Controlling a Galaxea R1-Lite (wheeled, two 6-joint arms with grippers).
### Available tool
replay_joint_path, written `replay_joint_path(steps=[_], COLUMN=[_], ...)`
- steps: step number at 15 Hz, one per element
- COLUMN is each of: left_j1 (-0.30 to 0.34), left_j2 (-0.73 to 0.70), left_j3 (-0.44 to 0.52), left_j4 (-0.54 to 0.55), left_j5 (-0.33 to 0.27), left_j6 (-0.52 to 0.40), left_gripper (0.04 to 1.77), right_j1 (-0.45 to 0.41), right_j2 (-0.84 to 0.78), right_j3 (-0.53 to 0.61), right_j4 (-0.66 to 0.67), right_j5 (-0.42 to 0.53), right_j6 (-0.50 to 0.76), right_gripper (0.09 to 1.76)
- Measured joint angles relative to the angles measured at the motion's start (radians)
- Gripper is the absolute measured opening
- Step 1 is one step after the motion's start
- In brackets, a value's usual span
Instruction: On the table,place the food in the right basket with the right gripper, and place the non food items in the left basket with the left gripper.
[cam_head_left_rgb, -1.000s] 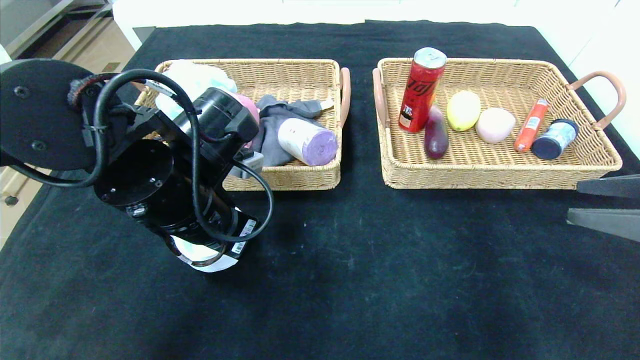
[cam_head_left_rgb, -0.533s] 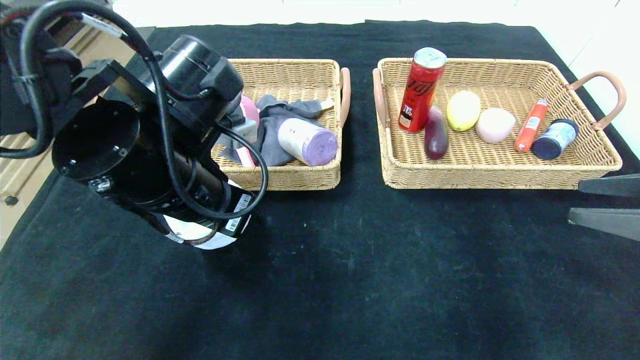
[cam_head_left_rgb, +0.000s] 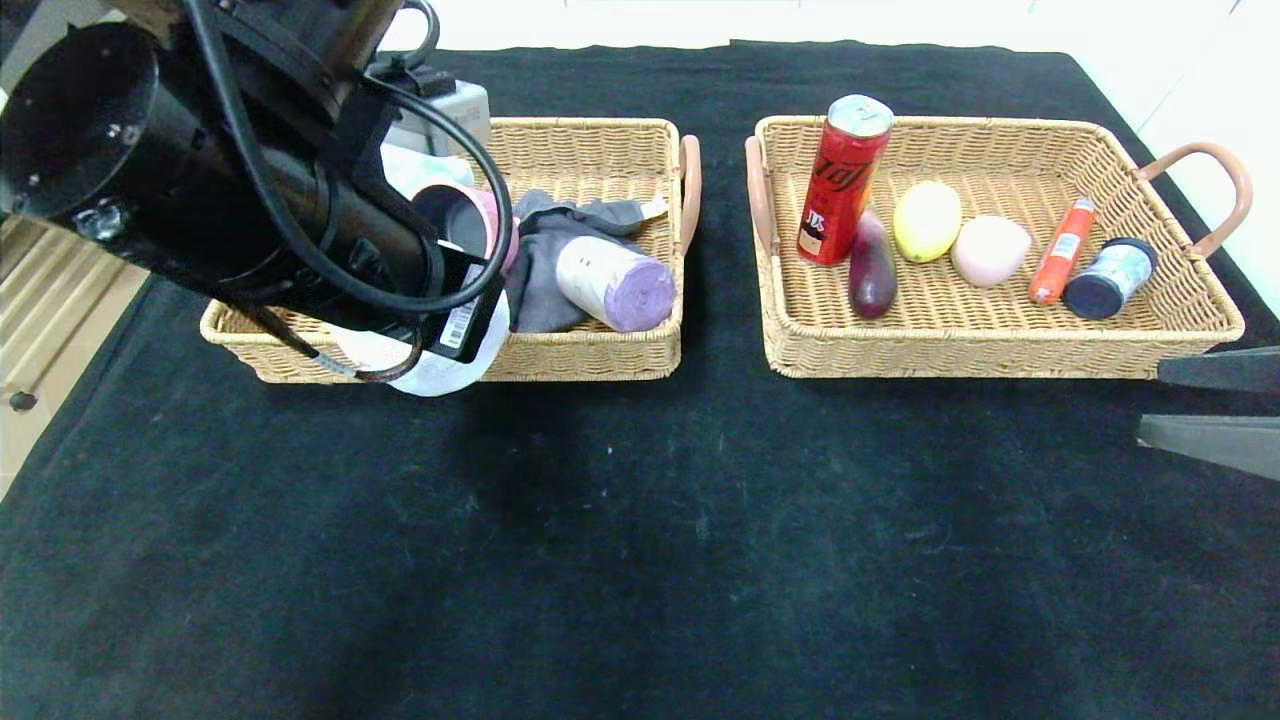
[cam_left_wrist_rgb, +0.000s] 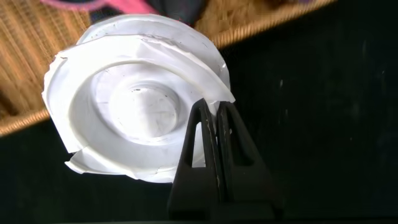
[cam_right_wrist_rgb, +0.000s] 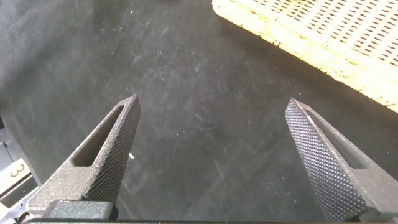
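My left gripper (cam_left_wrist_rgb: 215, 112) is shut on the rim of a white paper bowl (cam_left_wrist_rgb: 134, 112). The bowl (cam_head_left_rgb: 432, 372) hangs over the front wall of the left basket (cam_head_left_rgb: 600, 360); in the head view the arm hides the fingers. Inside that basket lie a grey cloth (cam_head_left_rgb: 560, 235), a purple-ended roll (cam_head_left_rgb: 615, 282) and a pink cup (cam_head_left_rgb: 480, 220). The right basket (cam_head_left_rgb: 1000, 352) holds a red can (cam_head_left_rgb: 843, 180), an eggplant (cam_head_left_rgb: 872, 268), a lemon (cam_head_left_rgb: 927, 220), a pale pink piece (cam_head_left_rgb: 989, 250), an orange sausage (cam_head_left_rgb: 1062, 250) and a blue-lidded jar (cam_head_left_rgb: 1108, 278). My right gripper (cam_right_wrist_rgb: 214, 106) stands open over bare cloth near that basket's front right corner.
A black cloth (cam_head_left_rgb: 700, 520) covers the table. The left arm (cam_head_left_rgb: 220, 200) fills the space above the left basket's near left part. Both baskets have brown handles (cam_head_left_rgb: 1215, 190) at their ends. The table's left edge (cam_head_left_rgb: 60, 400) drops off to the floor.
The left arm has risen and moved away from me, carrying the white bowl from the open cloth to the left basket's front edge. The right arm has not moved.
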Motion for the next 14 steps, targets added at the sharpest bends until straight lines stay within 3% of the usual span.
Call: replay_joint_path(steps=[10,14], left_j1=[0.028,0.072], left_j2=[0.056,0.121], left_j3=[-0.012,-0.012], left_j4=[-0.507,-0.736], left_j5=[-0.011,-0.077], left_j6=[0.167,0.222], left_gripper=[0.11,0.11], right_j1=[-0.006,-0.006], right_j2=[0.0,-0.002], right_j3=[-0.002,-0.001], right_j4=[0.0,-0.001], right_j5=[0.0,0.0], right_j6=[-0.003,-0.003], right_gripper=[1.71,1.71])
